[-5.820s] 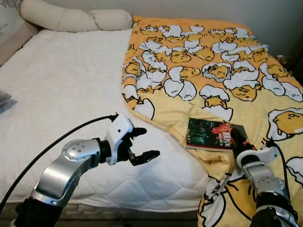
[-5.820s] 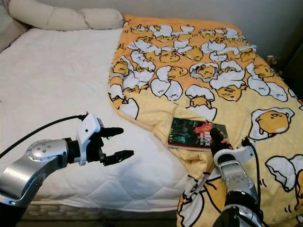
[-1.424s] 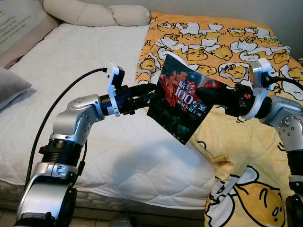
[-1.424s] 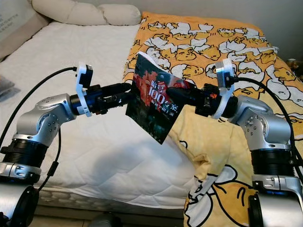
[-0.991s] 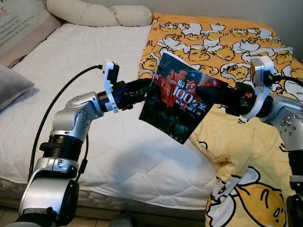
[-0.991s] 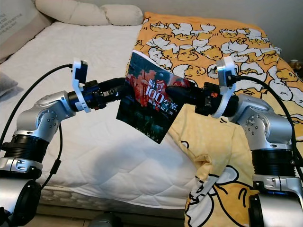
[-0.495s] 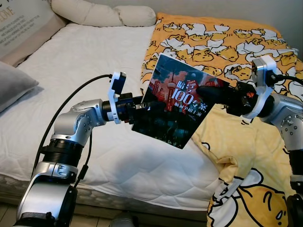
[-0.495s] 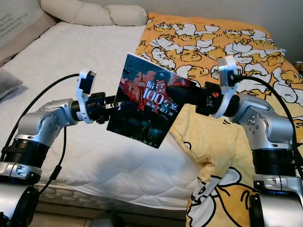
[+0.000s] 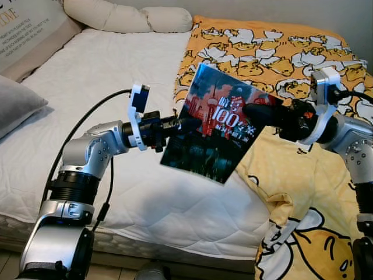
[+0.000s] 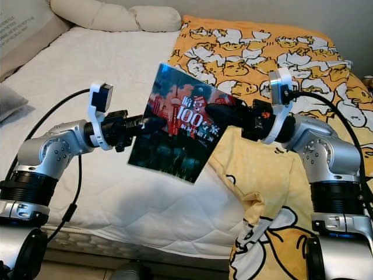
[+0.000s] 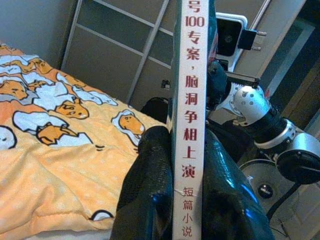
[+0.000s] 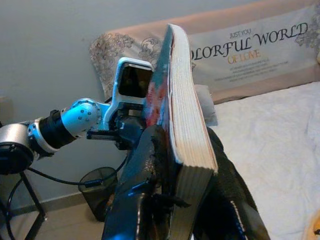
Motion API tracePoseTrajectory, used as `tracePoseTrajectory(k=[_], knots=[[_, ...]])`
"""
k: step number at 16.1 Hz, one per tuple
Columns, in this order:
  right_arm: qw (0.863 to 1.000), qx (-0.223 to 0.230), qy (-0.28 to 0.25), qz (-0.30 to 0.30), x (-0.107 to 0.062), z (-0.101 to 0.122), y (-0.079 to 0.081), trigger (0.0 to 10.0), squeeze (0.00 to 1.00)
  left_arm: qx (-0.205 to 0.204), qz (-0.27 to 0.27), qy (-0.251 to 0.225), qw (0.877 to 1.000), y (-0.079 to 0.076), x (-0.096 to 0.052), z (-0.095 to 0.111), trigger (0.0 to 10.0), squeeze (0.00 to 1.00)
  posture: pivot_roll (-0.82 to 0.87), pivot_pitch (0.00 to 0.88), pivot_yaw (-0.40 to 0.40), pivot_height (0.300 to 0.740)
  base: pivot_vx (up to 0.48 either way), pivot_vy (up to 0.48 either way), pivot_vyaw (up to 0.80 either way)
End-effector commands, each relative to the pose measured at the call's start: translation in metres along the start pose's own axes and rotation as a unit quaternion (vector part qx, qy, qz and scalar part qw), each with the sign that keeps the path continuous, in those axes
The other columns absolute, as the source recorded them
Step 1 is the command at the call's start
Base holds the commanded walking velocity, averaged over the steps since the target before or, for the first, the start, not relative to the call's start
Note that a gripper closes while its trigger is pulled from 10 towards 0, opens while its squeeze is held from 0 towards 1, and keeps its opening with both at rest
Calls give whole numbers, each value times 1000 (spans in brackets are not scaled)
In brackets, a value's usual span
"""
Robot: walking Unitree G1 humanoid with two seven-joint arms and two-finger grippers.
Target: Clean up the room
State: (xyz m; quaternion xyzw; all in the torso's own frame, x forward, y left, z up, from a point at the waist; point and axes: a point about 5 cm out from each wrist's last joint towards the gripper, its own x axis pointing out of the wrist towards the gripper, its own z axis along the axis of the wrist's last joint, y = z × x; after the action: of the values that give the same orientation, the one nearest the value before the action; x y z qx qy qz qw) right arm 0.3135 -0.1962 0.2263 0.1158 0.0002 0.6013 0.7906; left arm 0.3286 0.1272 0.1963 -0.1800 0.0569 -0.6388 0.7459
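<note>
While both arms reached in from either side, a book (image 9: 211, 132) hung in the air above the bed (image 9: 111, 76), clear of the mattress and tilted so its dark city-skyline cover with red and white lettering faced the head camera. The left tool (image 9: 175, 124) was clamped on the book's spine edge; in the left wrist view its two black fingers (image 11: 150, 185) pressed either side of the white spine printed with red characters. The right tool (image 10: 224, 114) was clenched on the opposite edge, one black finger lying across the cover beside the title, and in the right wrist view the fingers (image 12: 142, 200) pinched the cover and the cream page block between them. So the book was gripped from both sides at once, hovering over the seam where the white quilted mattress met the blanket (image 9: 280, 64).

That yellow blanket, printed with white-and-yellow cartoon eggs, covered the bed's right half and spilled over the foot edge. A long cream bolster (image 9: 125, 17) lay along the head edge. At the far left corner sat a beige cushion with lettering (image 9: 29, 41), and a grey pillow (image 9: 17, 108) rested at the left edge.
</note>
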Motion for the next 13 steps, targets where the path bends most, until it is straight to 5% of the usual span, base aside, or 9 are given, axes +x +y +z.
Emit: tracePoseTrajectory(k=[1,3,4,5,6,7,13], knots=[[999,-28,-18,7,0,15,1,0,0,7,-1,-17,1000,-3,-1,6,0,0,35,0,46,740,0,0,0],[999,-32,-19,1,0,15,0,0,0,6,1,-21,1000,-4,0,5,0,0,33,0,47,740,0,0,0],[999,-38,-20,-5,0,15,0,2314,0,6,6,-29,1000,-3,0,5,0,0,33,0,47,740,0,0,0],[999,-44,-20,-12,0,14,-1,10000,0,7,11,-33,999,-3,0,6,0,0,32,0,49,740,0,0,0],[999,-45,-20,-21,0,14,-3,10000,0,9,16,-37,999,-3,0,6,0,0,31,0,50,740,0,0,0],[997,-16,-29,-65,-2,8,-9,10000,1000,19,36,-53,998,-3,-4,8,0,0,32,0,48,740,0,0,0],[968,-6,-57,-243,-34,-23,-18,10000,1000,78,129,-34,988,-11,-25,5,0,0,24,0,49,740,0,0,0]])
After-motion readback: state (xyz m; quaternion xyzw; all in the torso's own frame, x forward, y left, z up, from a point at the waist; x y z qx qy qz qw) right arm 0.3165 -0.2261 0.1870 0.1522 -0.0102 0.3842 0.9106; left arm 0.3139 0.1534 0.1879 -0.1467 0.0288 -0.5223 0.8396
